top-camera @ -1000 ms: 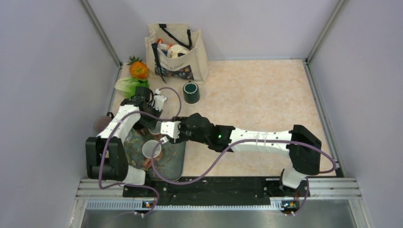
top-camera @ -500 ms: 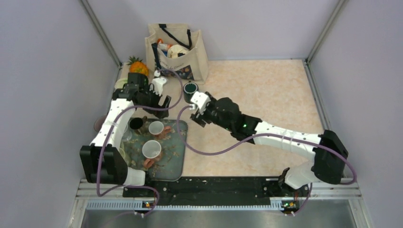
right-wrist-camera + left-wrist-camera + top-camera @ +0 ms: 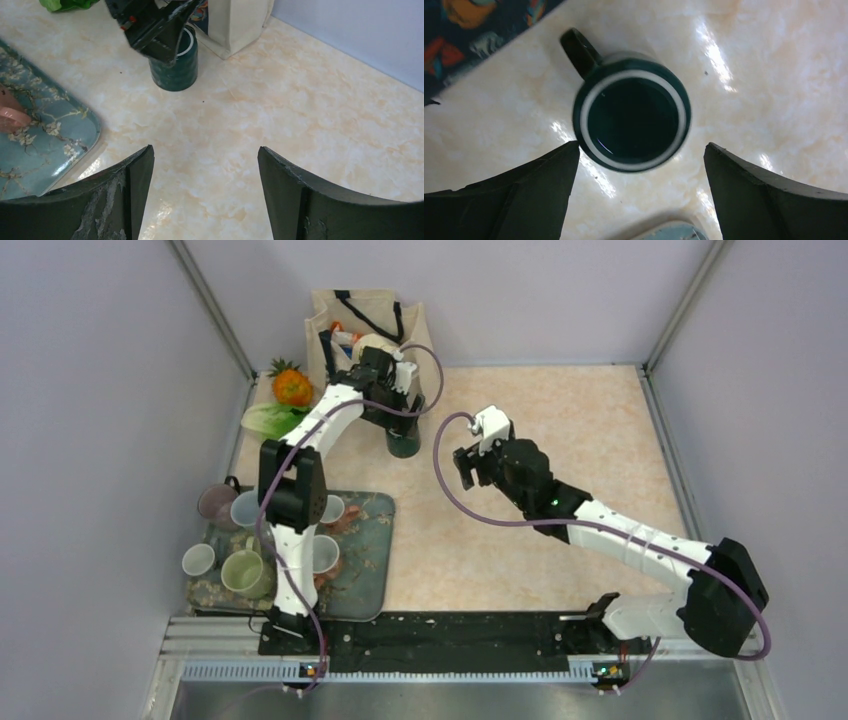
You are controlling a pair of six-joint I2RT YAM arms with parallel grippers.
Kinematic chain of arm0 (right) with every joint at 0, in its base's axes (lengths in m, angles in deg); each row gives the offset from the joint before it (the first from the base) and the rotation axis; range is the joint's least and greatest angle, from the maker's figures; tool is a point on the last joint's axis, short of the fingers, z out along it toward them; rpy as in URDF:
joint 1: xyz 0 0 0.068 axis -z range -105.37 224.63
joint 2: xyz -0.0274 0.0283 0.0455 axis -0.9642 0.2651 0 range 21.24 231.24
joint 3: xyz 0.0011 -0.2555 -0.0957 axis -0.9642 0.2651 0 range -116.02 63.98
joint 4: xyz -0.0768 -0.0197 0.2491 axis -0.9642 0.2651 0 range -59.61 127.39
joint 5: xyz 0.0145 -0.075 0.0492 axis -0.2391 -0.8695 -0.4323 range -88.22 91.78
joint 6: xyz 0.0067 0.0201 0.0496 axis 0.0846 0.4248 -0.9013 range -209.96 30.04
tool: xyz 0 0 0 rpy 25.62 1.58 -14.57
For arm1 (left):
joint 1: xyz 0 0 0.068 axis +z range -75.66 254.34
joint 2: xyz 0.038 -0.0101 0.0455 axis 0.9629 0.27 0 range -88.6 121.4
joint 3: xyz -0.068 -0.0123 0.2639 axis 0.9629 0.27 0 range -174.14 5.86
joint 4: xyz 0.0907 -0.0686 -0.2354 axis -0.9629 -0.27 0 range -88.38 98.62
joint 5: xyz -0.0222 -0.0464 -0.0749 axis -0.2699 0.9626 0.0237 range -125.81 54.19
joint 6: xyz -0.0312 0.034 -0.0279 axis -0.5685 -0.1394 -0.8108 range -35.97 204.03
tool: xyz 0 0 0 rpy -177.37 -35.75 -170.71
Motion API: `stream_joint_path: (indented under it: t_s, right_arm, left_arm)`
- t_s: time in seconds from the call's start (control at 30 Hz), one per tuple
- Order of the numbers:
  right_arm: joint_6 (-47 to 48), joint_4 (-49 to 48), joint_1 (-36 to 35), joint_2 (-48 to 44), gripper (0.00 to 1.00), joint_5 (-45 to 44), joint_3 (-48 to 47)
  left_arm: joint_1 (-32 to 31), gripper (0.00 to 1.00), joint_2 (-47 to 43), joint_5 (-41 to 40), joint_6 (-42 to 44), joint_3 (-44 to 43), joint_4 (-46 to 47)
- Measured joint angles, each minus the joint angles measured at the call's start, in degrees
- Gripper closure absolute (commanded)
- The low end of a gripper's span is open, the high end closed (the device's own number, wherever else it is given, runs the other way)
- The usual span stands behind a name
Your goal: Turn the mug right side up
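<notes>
A dark green mug (image 3: 403, 437) stands on end on the marble table in front of the tote bag. In the left wrist view the mug (image 3: 631, 117) shows a pale ring round a dark centre, its handle pointing up-left; I cannot tell whether mouth or foot faces up. My left gripper (image 3: 398, 402) hovers right over it, open, with its fingers (image 3: 524, 195) either side and nothing between them. My right gripper (image 3: 466, 466) is open over bare table right of the mug, apart from it. From the right wrist the mug (image 3: 175, 67) sits partly behind the left gripper (image 3: 155, 25).
A canvas tote bag (image 3: 370, 340) stands at the back just behind the mug. A pineapple-like fruit (image 3: 292, 386) and a lettuce (image 3: 268, 420) lie left of it. A patterned tray (image 3: 365, 565) at the near left carries several cups, with a mauve cup (image 3: 217, 502) at its far edge.
My left arm swung from the tray to the back, over the green mug, and its jaws opened wide. My right arm drew back from the tray toward the table's middle, opening further.
</notes>
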Motion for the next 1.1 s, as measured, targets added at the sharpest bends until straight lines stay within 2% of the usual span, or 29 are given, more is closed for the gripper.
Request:
stream_joint_path:
  t_s: [0.1,0.2,0.33,0.53,0.67,0.77,0.93,1.1]
  right_arm:
    - [-0.9,0.44,0.11,-0.72,0.25,-0.59,1.44]
    - [-1.33,0.72,0.11,-1.29,0.25,-0.9,2.89]
    - [-1.53,0.83,0.24,-1.33,0.25,-0.98,3.34]
    - [-1.55,0.72,0.31,-1.33,0.25,-0.9,3.34]
    - [-1.55,0.61,0.31,-1.36,0.25,-0.57,3.34]
    - [-1.53,0.52,0.33,-1.42,0.25,-0.48,3.37]
    - [-1.53,0.33,0.33,-2.14,0.25,-0.35,3.65]
    - [-1.53,-0.09,0.33,-2.19,0.25,0.07,3.65]
  left_arm:
    - [-0.11,0.01,6.84,-1.33,-1.14,-8.24,-1.4]
    - [0.02,0.01,10.05,-1.75,-1.7,-12.39,-2.05]
    - [-0.33,0.05,10.78,-1.9,-1.42,-12.87,-2.69]
    - [-1.05,0.2,10.91,-1.36,2.58,-12.24,-2.29]
    - [-1.68,0.21,6.23,1.84,9.97,-4.42,0.13]
    - [-2.97,0.2,0.52,4.42,18.08,3.5,-2.05]
    - [-4.66,0.11,-7.91,6.97,31.17,14.6,-7.56]
    - [-4.74,0.02,-9.79,9.18,37.03,16.7,-7.13]
